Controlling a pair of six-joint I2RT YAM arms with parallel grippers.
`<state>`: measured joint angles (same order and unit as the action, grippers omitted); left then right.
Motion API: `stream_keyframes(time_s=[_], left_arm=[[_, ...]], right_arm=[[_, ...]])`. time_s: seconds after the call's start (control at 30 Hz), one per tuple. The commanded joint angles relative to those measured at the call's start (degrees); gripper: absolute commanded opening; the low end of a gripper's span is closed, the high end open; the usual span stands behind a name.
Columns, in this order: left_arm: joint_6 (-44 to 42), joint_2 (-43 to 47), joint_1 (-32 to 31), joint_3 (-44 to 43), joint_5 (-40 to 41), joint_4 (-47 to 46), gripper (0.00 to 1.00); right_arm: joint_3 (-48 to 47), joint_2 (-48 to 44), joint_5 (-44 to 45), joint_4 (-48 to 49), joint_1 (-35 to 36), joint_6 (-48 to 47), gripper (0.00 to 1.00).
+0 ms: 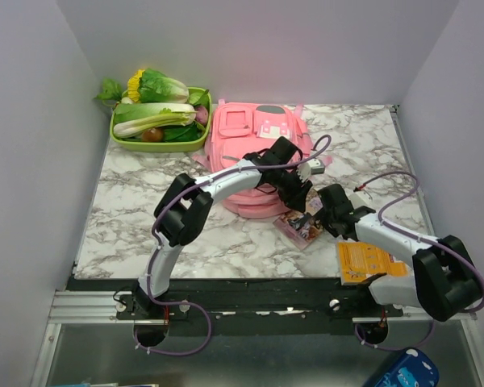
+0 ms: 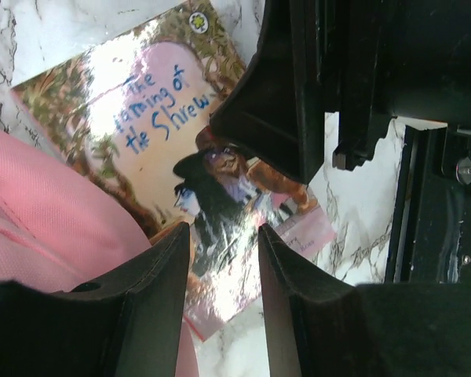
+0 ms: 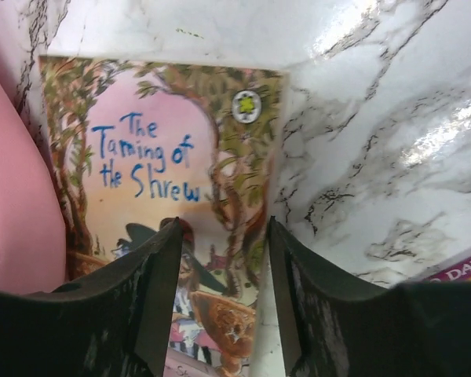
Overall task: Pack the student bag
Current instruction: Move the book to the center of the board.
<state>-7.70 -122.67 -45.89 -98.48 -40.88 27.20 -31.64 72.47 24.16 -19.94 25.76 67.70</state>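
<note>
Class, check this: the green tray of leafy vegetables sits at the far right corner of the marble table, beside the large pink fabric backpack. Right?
No. The green tray of leafy vegetables sits at the far left corner of the marble table, beside the large pink fabric backpack, as the top external view shows.

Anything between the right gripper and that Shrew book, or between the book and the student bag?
Nothing between the right gripper and the book: open jaws hang over its cover. The left gripper, also open, hovers over the same book and crowds the approach. Book lies beside the student bag, nothing between; no open pocket visible.
</note>
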Motion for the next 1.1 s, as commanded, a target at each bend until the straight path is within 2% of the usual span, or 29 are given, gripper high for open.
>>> stream_keyframes(time_s=[0.0, 0.03, 0.2, 0.53, 0.6, 0.73, 0.77, 0.93, 1.07], left_arm=[[2.87, -2.22, -0.95, -0.75, -0.07, -5.48, 0.47], [3.13, -2.48, -1.04, -0.84, -0.16, -6.19, 0.47], [3.66, -6.51, -1.92, -4.17, 2.64, -7.16, 0.47], [5.16, -11.62, -3.41, -11.02, 8.27, -5.23, 0.47], [5.15, -12.76, -3.85, -11.82, 9.76, -4.27, 0.47], [4.98, -15.49, -4.21, -15.16, 10.21, -0.4, 0.48], [4.63, -15.84, -4.3, -16.12, 10.64, 0.48, 0.48], [4.8, -15.85, -4.21, -14.64, 13.9, 1.63, 0.5], [5.68, -12.34, -4.12, -8.16, 16.79, -2.23, 0.53]], right_arm=[[-0.01, 2.68, -0.7, -0.88, -0.27, -0.99, 0.5], [0.95, 2.07, -0.61, -1.15, -0.27, -1.08, 0.43], [3.51, -3.46, -0.78, -5.09, -0.27, -1.52, 0.27], [6.77, -14.45, -1.22, -12.04, -0.27, -1.26, 0.26], [6.24, -14.9, -1.4, -12.83, -0.27, -1.08, 0.28], [5.97, -15.16, -1.84, -12.4, -0.27, -0.38, 0.59], [6.06, -15.42, -2.01, -12.23, -0.27, 0.14, 0.62], [10.01, -19.81, -4.29, -5.73, -0.27, 1.73, 0.66], [12.65, -22.72, -4.83, -1.68, -0.27, 1.56, 0.66]])
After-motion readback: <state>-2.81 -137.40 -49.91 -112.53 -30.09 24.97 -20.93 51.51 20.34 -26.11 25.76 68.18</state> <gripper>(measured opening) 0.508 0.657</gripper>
